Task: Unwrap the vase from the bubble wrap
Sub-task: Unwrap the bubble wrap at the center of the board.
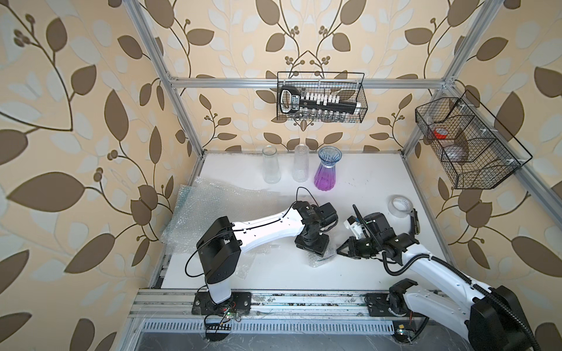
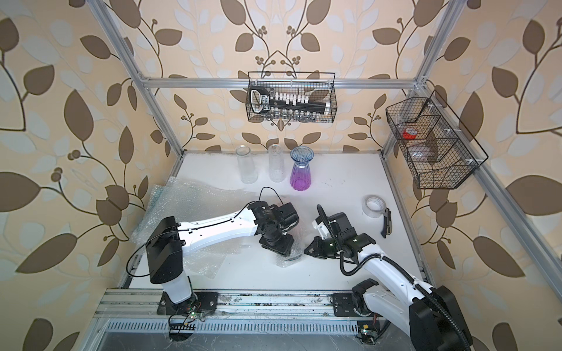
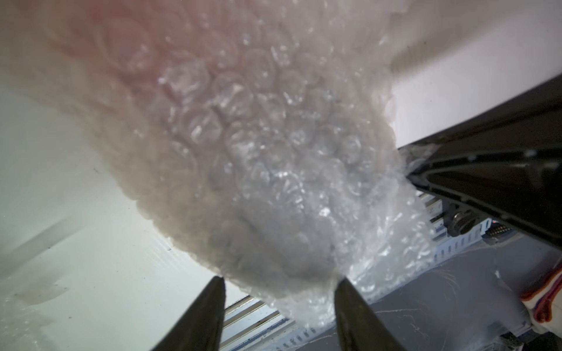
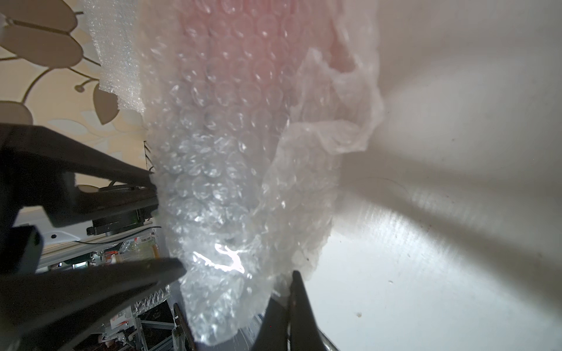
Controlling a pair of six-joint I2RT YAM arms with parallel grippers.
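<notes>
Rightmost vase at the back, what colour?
Vase: blue neck, purple base; best in a top view.

Left end effector (image 3: pixel 278 281) part-spread, right end effector (image 1: pixel 338 251) fingers pressed together.

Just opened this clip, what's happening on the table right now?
Two robot arms are working on a wrapped vase lying near the front of the table. The left claw is closing beside it while the right claw is shut on a loose flap of its bubble wrap. The wrap is not off yet. A purple vase stands bare behind.
</notes>
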